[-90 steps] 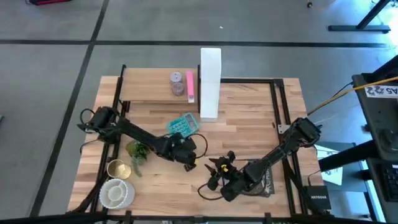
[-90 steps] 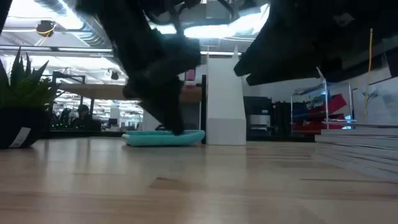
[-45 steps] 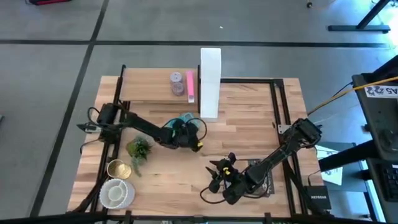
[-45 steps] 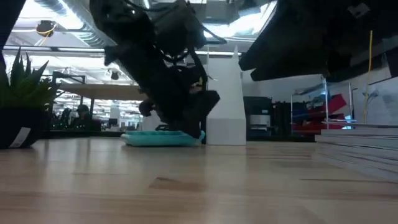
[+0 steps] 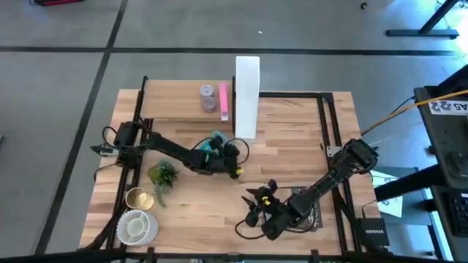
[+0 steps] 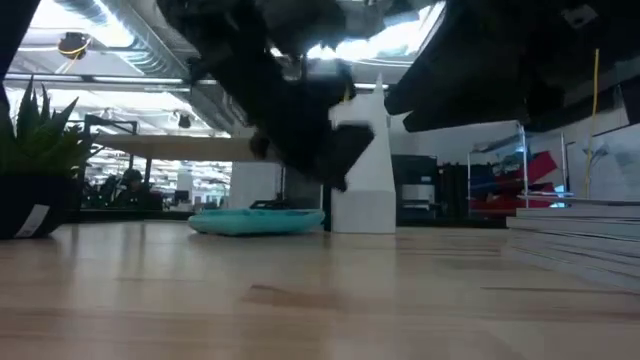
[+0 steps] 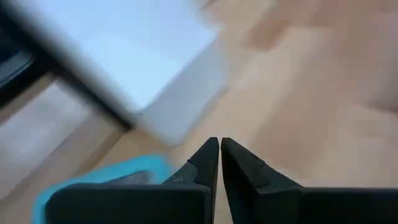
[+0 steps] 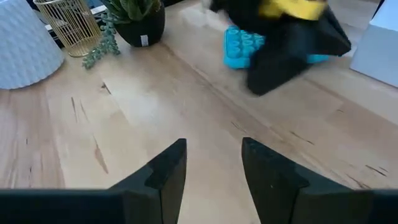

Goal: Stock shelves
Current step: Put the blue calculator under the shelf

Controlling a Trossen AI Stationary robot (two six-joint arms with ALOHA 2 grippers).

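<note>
Dark right gripper point(image 5: 257, 207) hovers near the table's front, its 2 fingers spread apart, empty. Farther back, the left gripper point(image 5: 232, 151), fingers pinched together and empty, hangs over a teal calculator point(image 6: 256, 221), just beside the white file box point(image 5: 246, 96). Behind stands the plank shelf point(image 5: 179, 106).

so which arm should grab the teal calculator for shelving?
Left, probably. The left gripper hangs right at the teal calculator, beside the white file box, though its fingers are shut. The right gripper is open but sits at the table's near edge, well away from the calculator.
</note>
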